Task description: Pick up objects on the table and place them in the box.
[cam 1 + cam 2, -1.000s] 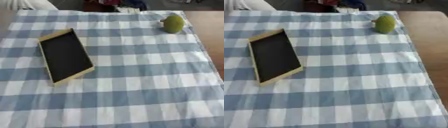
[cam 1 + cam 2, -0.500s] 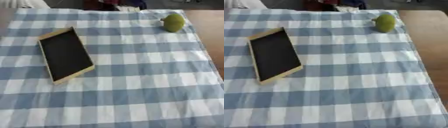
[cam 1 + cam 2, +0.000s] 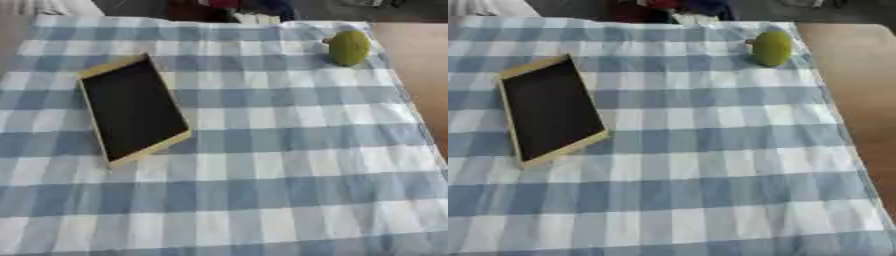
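Item one: shallow rectangular box with pale yellow wooden rim and black floor [image 3: 133, 114]; lies flat on the blue-and-white checked cloth [image 3: 262, 165], left of centre, turned askew so one short end points toward the far left corner; open side up, nothing inside it, so it stands ready to receive

Item two: small rounded yellow-green object, probably a fruit [image 3: 348, 47]; its kind is hard to make out from here; sits at the far right corner of the cloth, just inside the cloth's edge, well apart from the box; the only loose object in view, so by judgement the one piece to be picked up

Item three: brown wooden desk [image 3: 859, 95]; bare along the right side where the cloth stops; the cloth covers the rest

Hands: neither the left nor the right appears in either eye view, so whether their fingers are spread or curled cannot be told, nor how far either stands from the fruit; the right arm's side is nearer to it, which would favour a right-hand reach

Status, as judged: pick not yet begun; box empty
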You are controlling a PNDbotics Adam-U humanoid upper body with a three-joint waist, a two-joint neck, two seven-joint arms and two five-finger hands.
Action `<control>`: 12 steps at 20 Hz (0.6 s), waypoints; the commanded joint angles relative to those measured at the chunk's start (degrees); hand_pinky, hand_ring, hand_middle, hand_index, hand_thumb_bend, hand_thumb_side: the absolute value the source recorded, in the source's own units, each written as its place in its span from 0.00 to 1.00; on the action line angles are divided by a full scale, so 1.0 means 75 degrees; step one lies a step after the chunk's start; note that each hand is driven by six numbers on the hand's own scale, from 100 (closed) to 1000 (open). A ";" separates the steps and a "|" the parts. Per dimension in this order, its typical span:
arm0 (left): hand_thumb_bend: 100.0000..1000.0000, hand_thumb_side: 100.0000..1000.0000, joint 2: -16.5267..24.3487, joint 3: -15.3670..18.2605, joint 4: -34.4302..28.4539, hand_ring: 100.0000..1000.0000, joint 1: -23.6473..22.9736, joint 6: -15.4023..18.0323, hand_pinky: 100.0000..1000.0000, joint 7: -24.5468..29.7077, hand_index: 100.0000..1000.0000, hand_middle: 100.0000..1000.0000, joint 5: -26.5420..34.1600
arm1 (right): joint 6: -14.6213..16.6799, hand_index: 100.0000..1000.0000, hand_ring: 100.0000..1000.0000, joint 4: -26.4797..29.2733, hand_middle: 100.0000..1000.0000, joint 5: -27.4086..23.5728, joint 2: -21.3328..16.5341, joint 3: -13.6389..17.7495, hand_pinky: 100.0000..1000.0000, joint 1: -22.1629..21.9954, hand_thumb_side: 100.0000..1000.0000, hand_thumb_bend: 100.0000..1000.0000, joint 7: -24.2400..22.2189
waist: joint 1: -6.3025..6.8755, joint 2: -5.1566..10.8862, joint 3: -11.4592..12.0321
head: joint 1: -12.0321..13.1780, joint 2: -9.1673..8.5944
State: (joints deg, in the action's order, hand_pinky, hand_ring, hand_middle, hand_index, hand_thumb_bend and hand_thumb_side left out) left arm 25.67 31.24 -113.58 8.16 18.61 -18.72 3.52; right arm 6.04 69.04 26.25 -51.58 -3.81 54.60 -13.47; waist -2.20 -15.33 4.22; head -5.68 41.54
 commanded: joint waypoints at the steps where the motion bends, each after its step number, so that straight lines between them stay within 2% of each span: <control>1: 0.04 0.38 0.0261 0.0042 -0.0135 0.51 0.0030 -0.0019 0.66 0.0000 0.87 0.72 -0.0024 | 0.1049 0.88 0.89 -0.0866 0.85 0.0715 0.0018 0.0235 0.86 0.0306 0.43 0.11 -0.1162 | 0.0024 0.0157 -0.0020 | 0.0007 0.0015; 4: 0.04 0.38 0.0255 0.0045 -0.0135 0.51 0.0032 -0.0025 0.66 -0.0011 0.87 0.72 -0.0029 | 0.1597 0.88 0.90 -0.1109 0.86 0.1002 0.0075 0.0206 0.87 0.0352 0.27 0.17 -0.1849 | 0.0023 0.0159 -0.0026 | 0.0013 0.0007; 8: 0.04 0.38 0.0250 0.0047 -0.0135 0.51 0.0041 -0.0034 0.66 -0.0018 0.87 0.72 -0.0030 | 0.2046 0.87 0.91 -0.1175 0.86 0.1120 0.0072 0.0153 0.88 0.0297 0.00 0.25 -0.2680 | 0.0021 0.0162 -0.0034 | 0.0011 -0.0001; 12: 0.04 0.38 0.0248 0.0044 -0.0135 0.51 0.0046 -0.0040 0.66 -0.0017 0.87 0.72 -0.0029 | 0.2237 0.87 0.91 -0.1167 0.87 0.1145 0.0053 0.0061 0.88 0.0222 0.00 0.28 -0.3457 | 0.0024 0.0165 -0.0038 | 0.0011 -0.0008</control>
State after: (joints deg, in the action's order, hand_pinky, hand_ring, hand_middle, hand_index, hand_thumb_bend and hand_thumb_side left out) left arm 25.67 31.25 -113.58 8.14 18.46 -18.86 3.52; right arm 22.35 60.04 34.48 -49.46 -3.60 55.41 -37.74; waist -2.19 -15.27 3.97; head -5.64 41.70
